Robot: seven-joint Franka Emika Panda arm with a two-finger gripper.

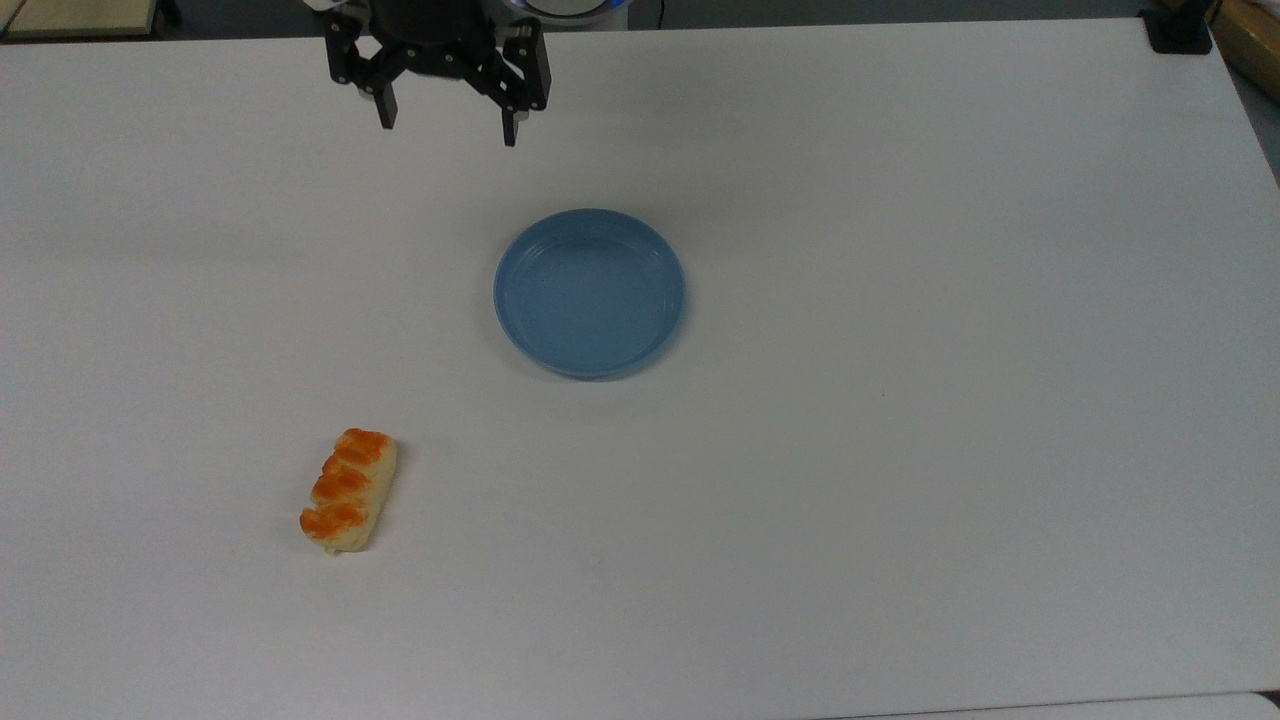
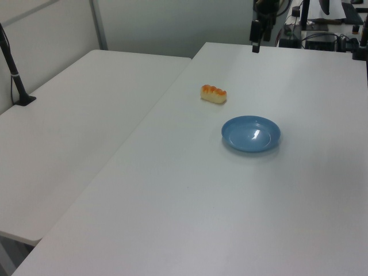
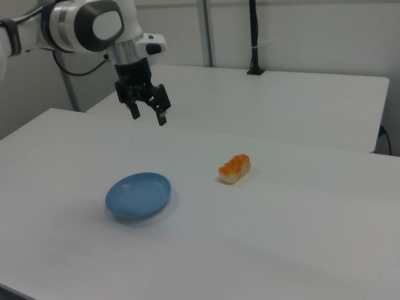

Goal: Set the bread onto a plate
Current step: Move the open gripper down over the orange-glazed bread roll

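The bread (image 1: 349,490), a pale loaf with three orange-brown bumps, lies on the white table in the top view's lower left, also in the left view (image 2: 213,94) and the right view (image 3: 235,169). The light-blue plate (image 1: 589,292) sits empty near the table's middle (image 2: 250,133) (image 3: 138,195). My black gripper (image 1: 448,126) hangs open above the table's far edge in the top view, beyond the plate and far from the bread. It shows in the right view (image 3: 148,116) straight up from the plate, and in the left view (image 2: 255,41) at the top.
A second white table (image 2: 80,115) adjoins on the left view's left, with a black post (image 2: 14,75) on it. A black clamp (image 1: 1178,30) sits at the table's corner in the top view's upper right. Cables and equipment (image 2: 322,37) stand behind the table.
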